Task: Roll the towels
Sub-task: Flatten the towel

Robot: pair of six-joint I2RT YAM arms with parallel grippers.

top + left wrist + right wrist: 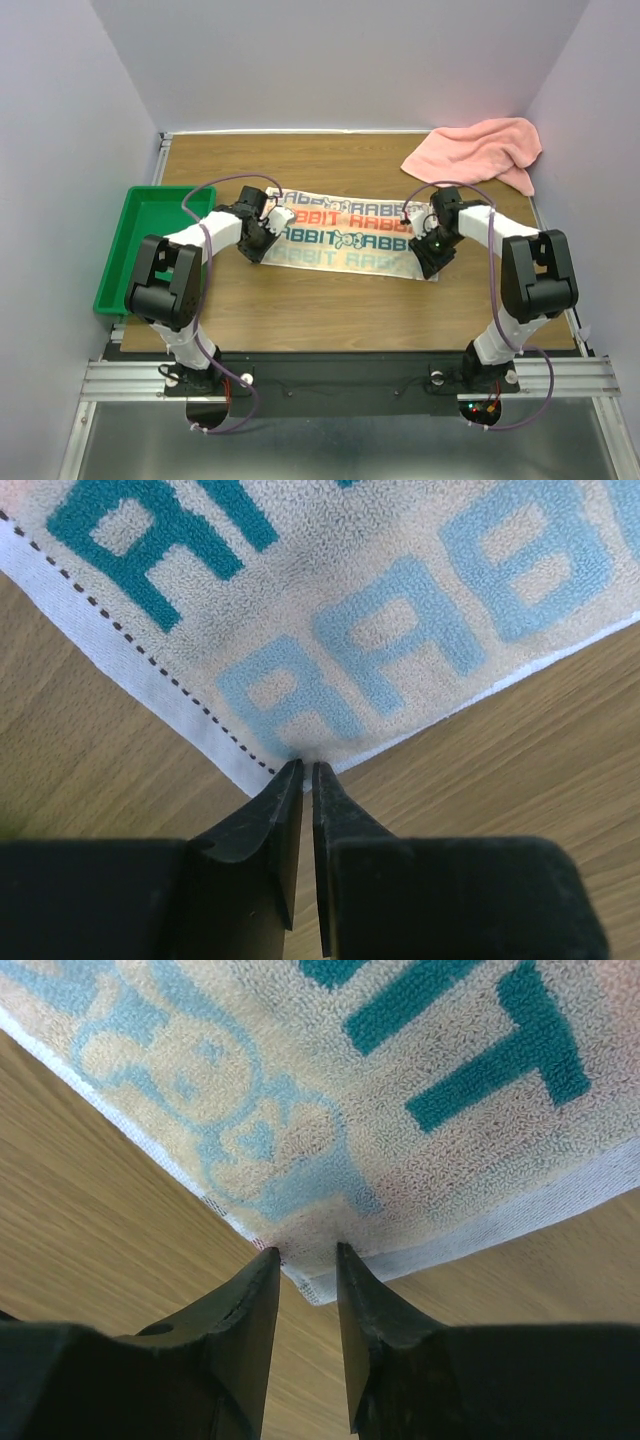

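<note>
The white printed towel point(345, 232) lies flat and spread across the middle of the table, lettered in teal, light blue and orange. My left gripper point(262, 248) is at its near left corner; in the left wrist view the jaws point(307, 765) are nearly together, pinching that corner of the towel point(330, 610). My right gripper point(428, 265) is at the near right corner; in the right wrist view the jaws point(307, 1252) stand apart, astride the corner of the towel point(330, 1090), which lies flat between them. The salmon-pink towel point(480, 150) lies crumpled at the back right.
A green tray point(150, 230) sits at the table's left edge, close to the left arm. Grey walls close in the table on the left, back and right. A metal rail runs along the near edge.
</note>
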